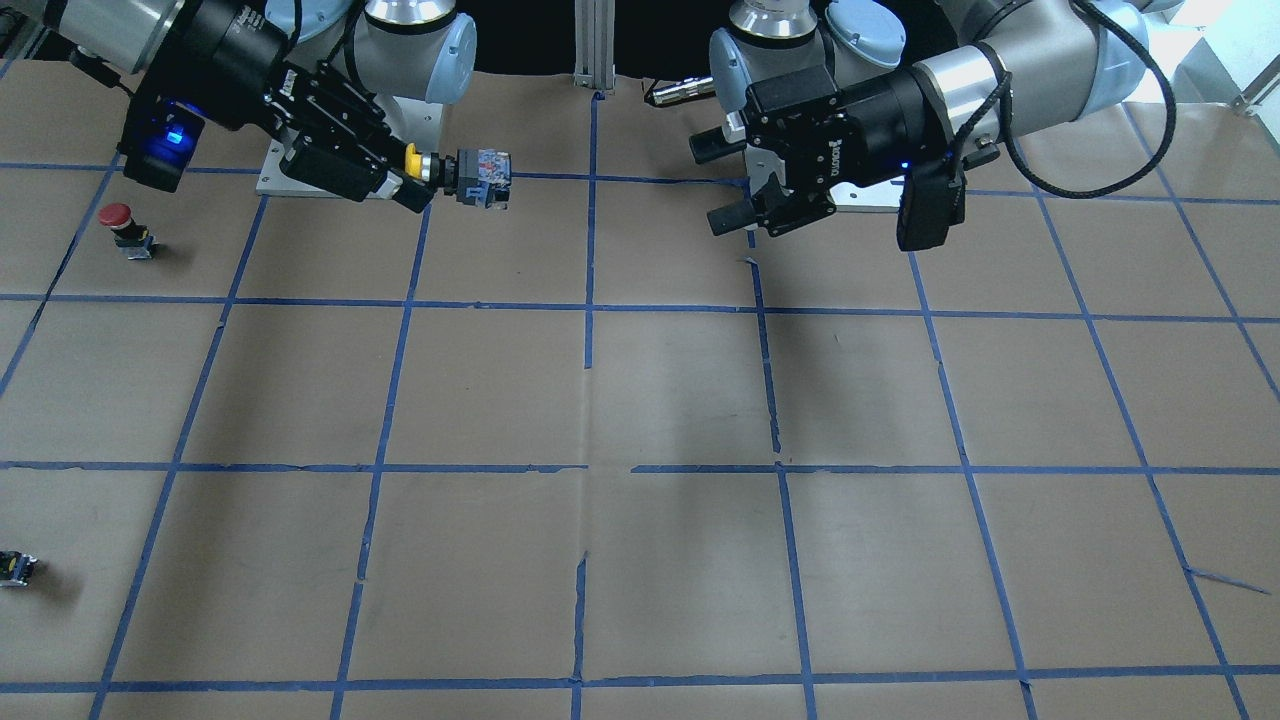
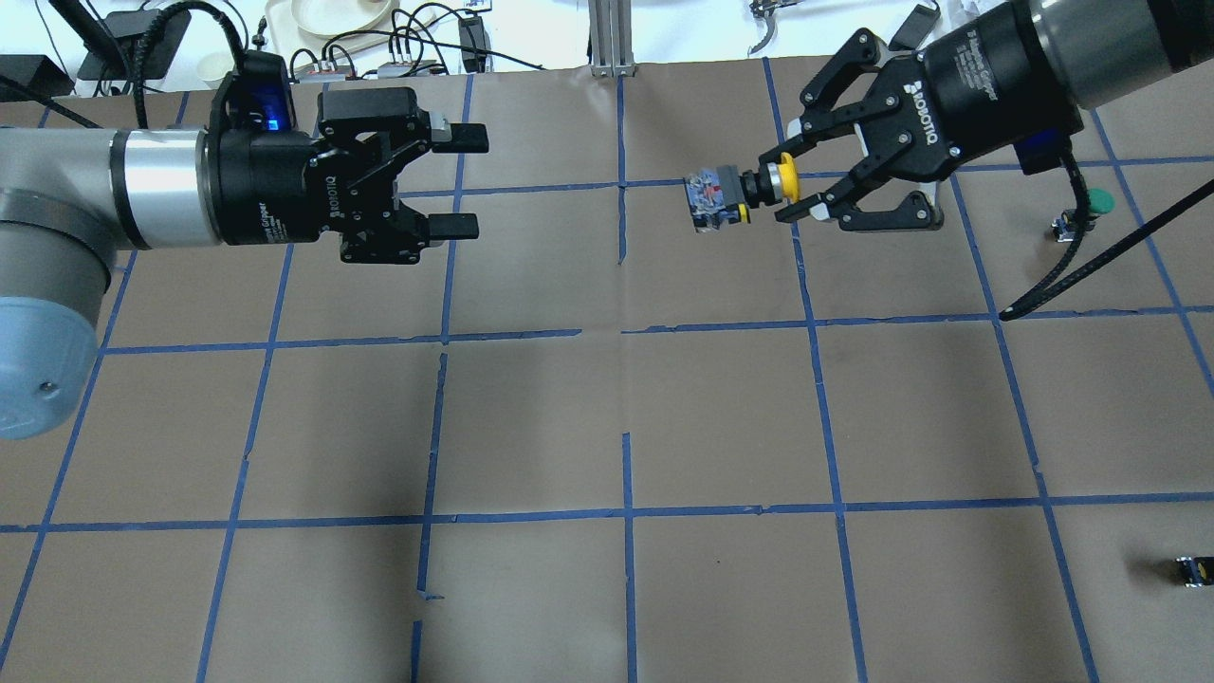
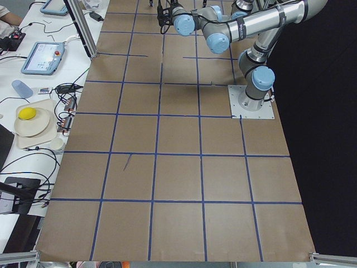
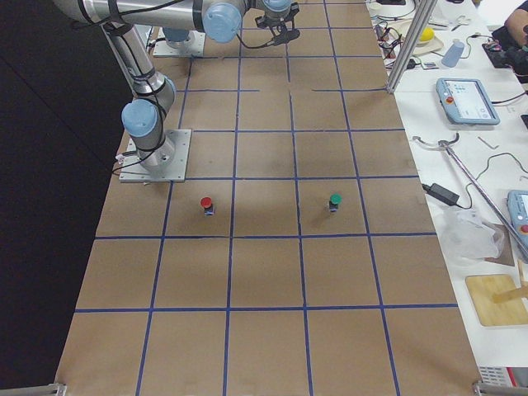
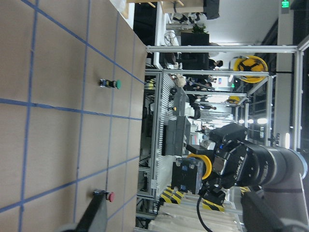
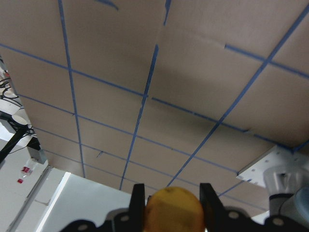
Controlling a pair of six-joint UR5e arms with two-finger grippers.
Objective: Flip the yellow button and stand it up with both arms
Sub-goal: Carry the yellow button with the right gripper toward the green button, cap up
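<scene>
1. The yellow button [image 2: 744, 188] is up in the air, clear of the table. It lies sideways, its round yellow cap toward the right gripper [image 2: 780, 188] and its black-and-grey switch body pointing at the left gripper [image 2: 465, 182]. It sits toward the robot's right of the table's middle line, over the far row of squares in the overhead view.
2. The table [image 2: 531, 427] is covered in brown paper marked into squares with blue tape.
3. The left arm [image 2: 95, 199] comes in level from its own side. The right arm [image 2: 1072, 47] slants in from the opposite far corner. Their wrists face each other across the middle.
4. The right gripper is clamped on the button's cap, with a finger on each side of the yellow dome in its own wrist view. The switch body sticks out free beyond the fingertips.
5. The left gripper has its fingers spread wide with nothing between them. It is well apart from the button, at about the same height.
6. A red-capped button [image 4: 206, 204] and a green-capped button [image 4: 335, 200] stand upright on the paper beyond the right arm's base plate. They are in the same row of squares but apart from each other.
</scene>
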